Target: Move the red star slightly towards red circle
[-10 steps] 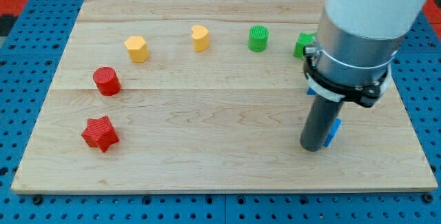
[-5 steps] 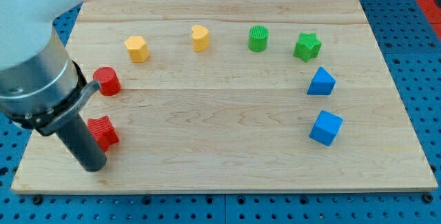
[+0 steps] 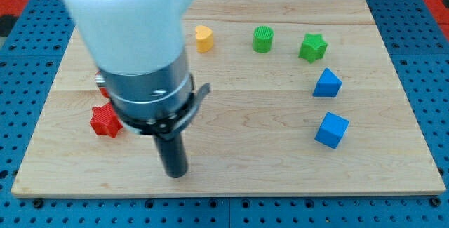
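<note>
Red star [image 3: 105, 121] on pale wood counter [image 3: 245, 158]; yellow heart [image 3: 203, 38], ribbed green cylinder [image 3: 262, 39], green star [image 3: 313, 47], two blue blocks [image 3: 331, 130] beyond.

Bright, even overhead light covers the wooden board [image 3: 280, 151], casting only faint, soft shadows beside the blocks. No glare. The large white arm [image 3: 130, 24] looks motion-blurred and soft; blocks and board grain stay sharp.
</note>
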Robot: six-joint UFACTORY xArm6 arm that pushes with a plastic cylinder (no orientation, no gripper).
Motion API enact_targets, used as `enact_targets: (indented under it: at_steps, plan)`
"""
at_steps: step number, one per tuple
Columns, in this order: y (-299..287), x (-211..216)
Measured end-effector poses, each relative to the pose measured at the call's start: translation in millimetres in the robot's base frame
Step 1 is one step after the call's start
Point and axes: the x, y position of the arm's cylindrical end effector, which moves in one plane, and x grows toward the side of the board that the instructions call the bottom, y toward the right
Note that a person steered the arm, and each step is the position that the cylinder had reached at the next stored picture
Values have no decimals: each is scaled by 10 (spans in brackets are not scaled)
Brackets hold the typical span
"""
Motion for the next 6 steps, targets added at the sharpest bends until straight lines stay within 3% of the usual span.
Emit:
enact_targets:
  at_steps: [2,3,6]
  plan:
    - [51,-468]
    - [402,-800]
    - [507,-865]
